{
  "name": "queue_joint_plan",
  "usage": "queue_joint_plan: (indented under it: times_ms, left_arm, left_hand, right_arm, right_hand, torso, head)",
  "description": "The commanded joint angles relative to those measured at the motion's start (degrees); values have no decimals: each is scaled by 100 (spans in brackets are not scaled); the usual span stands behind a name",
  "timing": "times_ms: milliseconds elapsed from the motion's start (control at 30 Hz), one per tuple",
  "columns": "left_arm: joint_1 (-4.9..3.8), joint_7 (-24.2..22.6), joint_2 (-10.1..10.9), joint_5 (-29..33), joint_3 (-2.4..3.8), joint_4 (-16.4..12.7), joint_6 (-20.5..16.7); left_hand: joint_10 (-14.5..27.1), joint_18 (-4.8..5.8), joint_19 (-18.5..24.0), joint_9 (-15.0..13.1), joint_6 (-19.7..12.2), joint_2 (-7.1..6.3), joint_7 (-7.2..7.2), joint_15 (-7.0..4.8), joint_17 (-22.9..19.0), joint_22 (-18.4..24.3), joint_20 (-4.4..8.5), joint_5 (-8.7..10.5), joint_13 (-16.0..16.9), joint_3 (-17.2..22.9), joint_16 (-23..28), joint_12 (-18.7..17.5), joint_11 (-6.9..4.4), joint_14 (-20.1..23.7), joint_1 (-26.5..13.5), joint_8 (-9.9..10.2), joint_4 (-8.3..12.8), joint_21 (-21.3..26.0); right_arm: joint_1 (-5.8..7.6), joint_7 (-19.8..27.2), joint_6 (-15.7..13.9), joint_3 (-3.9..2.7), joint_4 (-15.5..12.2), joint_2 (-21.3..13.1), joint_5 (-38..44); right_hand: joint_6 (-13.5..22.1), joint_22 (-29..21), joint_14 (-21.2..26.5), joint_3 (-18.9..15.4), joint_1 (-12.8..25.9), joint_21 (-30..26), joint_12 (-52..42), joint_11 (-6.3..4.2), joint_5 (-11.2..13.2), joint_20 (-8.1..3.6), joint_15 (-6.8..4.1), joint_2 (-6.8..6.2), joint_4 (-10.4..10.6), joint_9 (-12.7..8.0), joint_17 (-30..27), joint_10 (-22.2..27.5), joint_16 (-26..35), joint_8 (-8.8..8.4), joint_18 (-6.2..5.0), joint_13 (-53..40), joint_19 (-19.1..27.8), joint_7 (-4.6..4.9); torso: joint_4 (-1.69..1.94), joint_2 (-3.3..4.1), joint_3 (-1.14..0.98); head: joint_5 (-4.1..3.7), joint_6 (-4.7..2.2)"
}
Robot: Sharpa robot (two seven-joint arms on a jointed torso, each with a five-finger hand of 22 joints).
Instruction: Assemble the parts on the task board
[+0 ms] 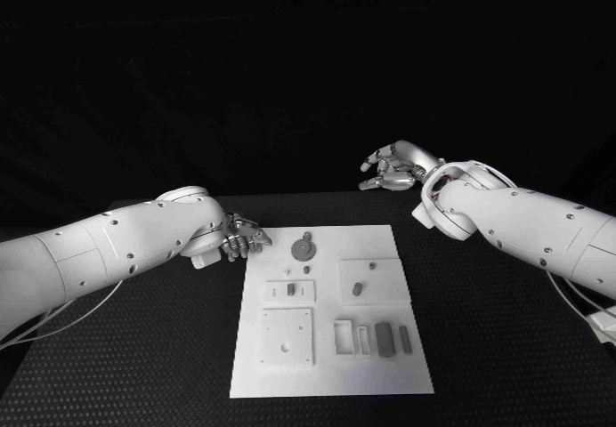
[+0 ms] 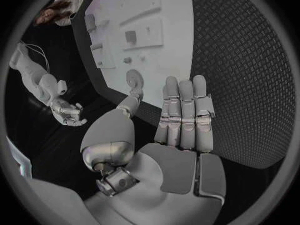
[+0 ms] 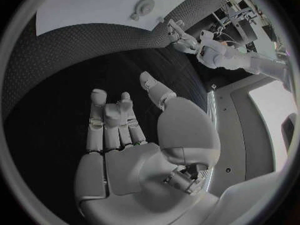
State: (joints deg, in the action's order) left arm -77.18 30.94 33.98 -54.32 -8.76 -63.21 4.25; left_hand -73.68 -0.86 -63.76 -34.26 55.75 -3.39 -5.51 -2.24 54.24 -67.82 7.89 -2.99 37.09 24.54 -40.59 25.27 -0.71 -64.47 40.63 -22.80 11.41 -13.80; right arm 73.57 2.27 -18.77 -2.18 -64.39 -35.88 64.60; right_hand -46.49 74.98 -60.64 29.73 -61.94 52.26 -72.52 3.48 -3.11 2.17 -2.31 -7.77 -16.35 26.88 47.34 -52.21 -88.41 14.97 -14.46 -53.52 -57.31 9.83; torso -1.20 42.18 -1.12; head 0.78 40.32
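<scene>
The white task board (image 1: 328,374) lies in the middle of the black table. A round grey part (image 1: 304,246) with a short stem lies near the board's far edge. A small grey part (image 1: 357,288) stands in a raised white block, and two grey bars (image 1: 384,339) lie side by side at the board's right. My left hand (image 1: 238,238) hovers at the board's far left corner, fingers straight and empty (image 2: 184,120). My right hand (image 1: 395,167) is raised beyond the board's far right corner, fingers apart, holding nothing (image 3: 125,130).
Raised white blocks (image 1: 287,335) and an empty slot frame (image 1: 344,336) sit on the board. The textured black mat (image 1: 514,356) spreads on both sides. The right wrist view shows the round part (image 3: 144,6) and my left hand (image 3: 181,40).
</scene>
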Motion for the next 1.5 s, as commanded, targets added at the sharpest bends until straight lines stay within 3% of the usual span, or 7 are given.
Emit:
queue_joint_plan:
  times_ms: [33,333,600,1133,1500]
  left_arm:
    - [-7,-125,-136,-301,3,229,204]
    - [0,-150,-414,-471,-5,678,352]
    - [21,-192,-573,-777,-12,969,369]
    - [114,-304,-732,-781,-45,1204,535]
    - [146,-380,-804,-675,-48,1320,608]
  left_hand:
    - [28,-94,-20,7,-51,63,-12,-4,-11,-6,-6,8,7,9,-29,41,19,17,15,21,45,32]
    - [44,-90,-22,11,-83,115,-23,-3,-29,-8,-7,6,9,25,-43,57,28,27,38,35,83,49]
    - [53,-84,-39,8,-90,188,-25,-2,-58,-22,-7,1,13,50,-78,96,30,33,127,29,209,67]
    - [67,-78,-42,9,-96,227,-28,1,-78,-28,-9,0,10,55,-93,111,32,43,148,29,264,82]
    - [101,-67,-38,28,-162,440,-52,11,-127,-47,-16,-6,-4,92,-126,139,53,75,210,67,389,121]
  right_arm:
    - [-12,61,73,-2,1,21,3]
    - [-22,63,80,-2,5,36,3]
    - [-28,66,83,-2,2,43,3]
    - [-29,68,100,-2,-8,65,3]
    - [-29,70,104,-2,-9,86,3]
  right_hand:
    - [1,76,45,-22,5,-36,14,23,23,11,-12,36,-1,-9,-7,36,36,-8,-54,9,18,30]
    - [1,76,44,-23,6,-36,13,24,23,12,-12,40,0,-10,-8,36,36,-8,-54,10,17,31]
    - [2,76,44,-25,7,-36,12,24,23,12,-12,42,1,-11,-8,36,35,-9,-54,10,17,31]
    - [4,77,44,-28,7,-37,9,25,23,13,-11,46,0,-12,-8,36,34,-9,-54,12,16,31]
    - [4,78,44,-29,7,-38,8,25,23,13,-11,48,-1,-13,-8,36,33,-9,-54,13,15,32]
  torso:
    - [4,5,1]
    - [-22,7,7]
    - [-13,3,1]
    - [-6,-3,-3]
    - [-7,-2,-5]
  head:
    - [15,-15]
    - [32,-35]
    - [12,-31]
    - [-5,-8]
    - [-8,-2]
